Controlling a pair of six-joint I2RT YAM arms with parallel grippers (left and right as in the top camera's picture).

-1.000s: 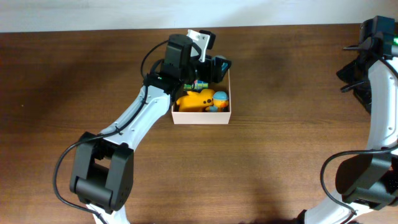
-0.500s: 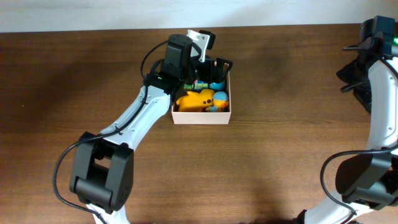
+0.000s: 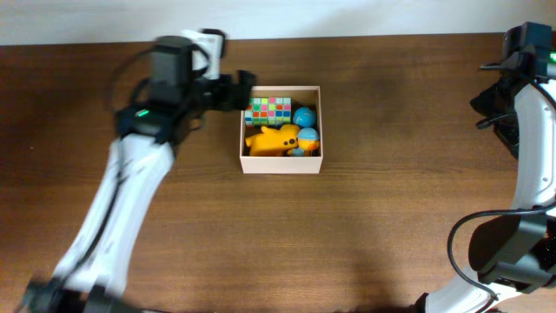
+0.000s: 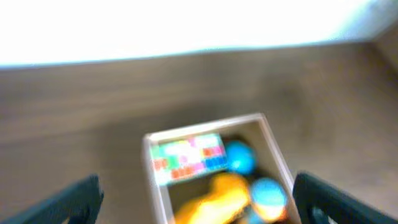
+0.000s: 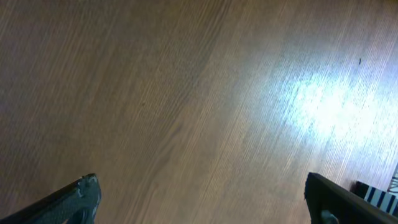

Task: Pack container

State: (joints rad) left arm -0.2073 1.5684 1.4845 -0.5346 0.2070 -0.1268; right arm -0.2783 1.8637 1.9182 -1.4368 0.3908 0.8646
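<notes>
The container (image 3: 281,164) is a square cream-walled box at the table's middle back. It holds a multicoloured cube (image 3: 268,109), a yellow toy (image 3: 274,140), a blue ball and a blue-capped duck toy. My left gripper (image 3: 246,91) is open and empty, just left of the container's back left corner, blurred. In the left wrist view the container (image 4: 155,186) lies between the spread fingers (image 4: 199,202), with the cube (image 4: 186,158) and yellow toy (image 4: 224,199) inside. My right gripper (image 5: 202,199) is open and empty over bare wood at the far right.
The brown wooden table (image 3: 365,226) runs to a white wall at the back. The right arm (image 3: 530,130) stands along the right edge. The left arm (image 3: 130,191) stretches across the left half.
My left gripper has pulled out of the container and swung left, leaving the multicoloured cube in the box's back part. The right arm has not moved.
</notes>
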